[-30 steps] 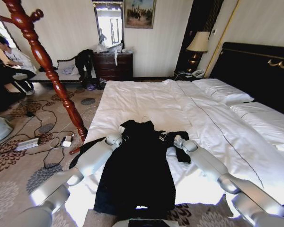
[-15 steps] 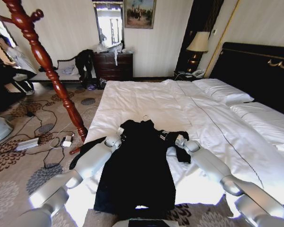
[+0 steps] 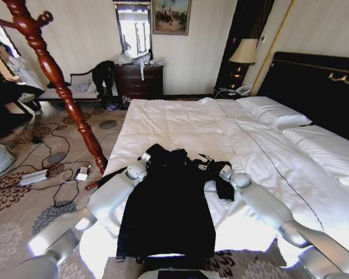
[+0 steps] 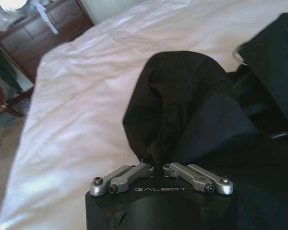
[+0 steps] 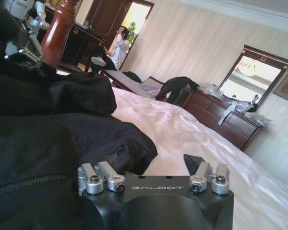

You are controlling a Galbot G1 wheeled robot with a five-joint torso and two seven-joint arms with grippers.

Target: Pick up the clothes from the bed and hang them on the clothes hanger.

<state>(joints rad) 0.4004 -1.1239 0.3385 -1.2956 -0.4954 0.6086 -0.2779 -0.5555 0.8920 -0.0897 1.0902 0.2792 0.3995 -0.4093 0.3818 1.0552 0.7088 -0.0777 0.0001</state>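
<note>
The coat lies spread on the near corner of the bed, collar end away from the robot and hem hanging over the near edge, and it is bunching at the top. Compared with a second ago, the shoulder region has ridden further up the duvet and humped into a fold, where before it lay flatter. Both arms have risen with it.

The left gripper sits at the coat's left shoulder. In the left wrist view the left gripper has its linkages drawn together, and a gathered fold of black cloth rises straight out from between them, so it looks clamped on that fold. The white duvet lies just beyond the cloth.

The right gripper is at the opposite shoulder, beside the sleeve that trails off toward the robot's right. From the right wrist view the right gripper has its linkages spread wide; dark cloth lies against one side and a dark scrap by the other, but whether the fingers actually pinch anything, I cannot tell.

The hanger's thin hook, seen earlier poking out at the collar, still shows there in the left wrist view. My read: the coat is not being lifted off the bed yet, with the left side secured and the right side uncertain.
</note>
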